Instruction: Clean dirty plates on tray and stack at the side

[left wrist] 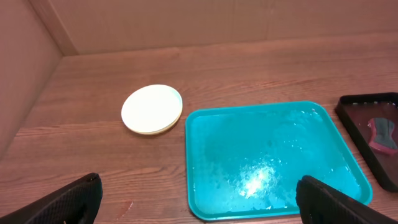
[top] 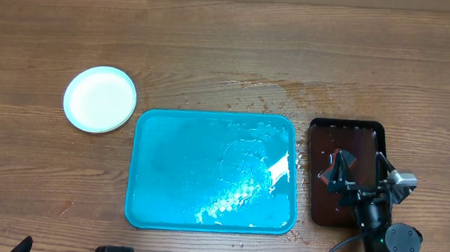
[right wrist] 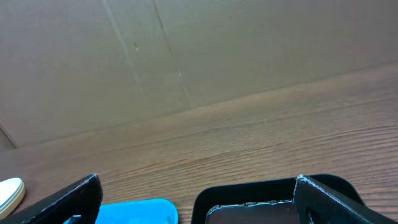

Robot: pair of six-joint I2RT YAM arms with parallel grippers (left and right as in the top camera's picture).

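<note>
The plates (top: 99, 98) sit in a stack on the table left of the tray, the top one clean white with a pale blue rim. They also show in the left wrist view (left wrist: 152, 109) and at the edge of the right wrist view (right wrist: 9, 191). The turquoise tray (top: 174, 162) is wet and holds no plates; it also shows in the left wrist view (left wrist: 211, 149) and the right wrist view (right wrist: 143, 208). My right gripper (top: 362, 175) is open and empty over the dark tray. My left gripper (left wrist: 199, 186) is open and empty, near the tray's front left.
A small dark tray (top: 346, 123) stands right of the turquoise tray, with liquid and a pink-grey sponge (left wrist: 382, 134) in it. Water drops lie on the wood behind the tray (top: 276, 90). A cardboard wall (right wrist: 186, 50) stands at the back.
</note>
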